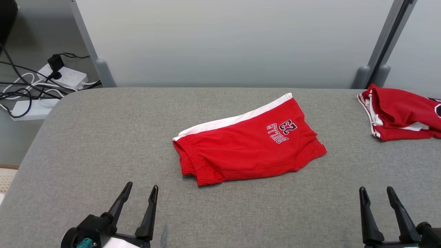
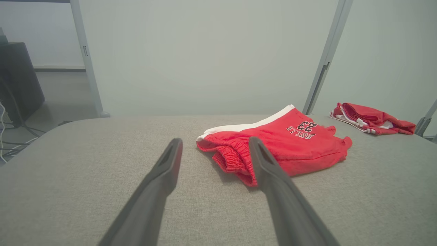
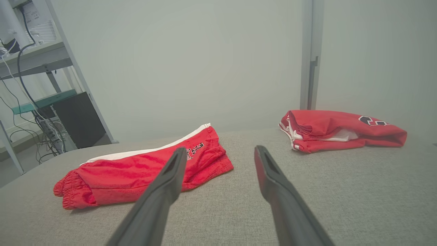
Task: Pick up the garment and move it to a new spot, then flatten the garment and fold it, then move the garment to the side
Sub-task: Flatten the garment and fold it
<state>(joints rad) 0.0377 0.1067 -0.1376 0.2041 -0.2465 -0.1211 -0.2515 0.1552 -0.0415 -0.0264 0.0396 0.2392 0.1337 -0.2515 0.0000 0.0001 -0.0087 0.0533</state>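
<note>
Garment [image 1: 249,143], seemingly folded, lies ahead of left pincer [image 1: 142,186], apart.

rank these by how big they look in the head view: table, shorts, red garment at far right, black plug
1. table
2. shorts
3. red garment, cut off by the frame edge, so its true size is unsure
4. black plug, also farther away

The left gripper [image 2: 215,139] holds its jaws wide apart with nothing between them, low over the grey surface [image 2: 85,177]. Folded red shorts [image 2: 300,147] with a white side stripe lie ahead, partly behind the right-hand jaw. Another red garment [image 2: 368,119] lies well apart, far right.
</note>
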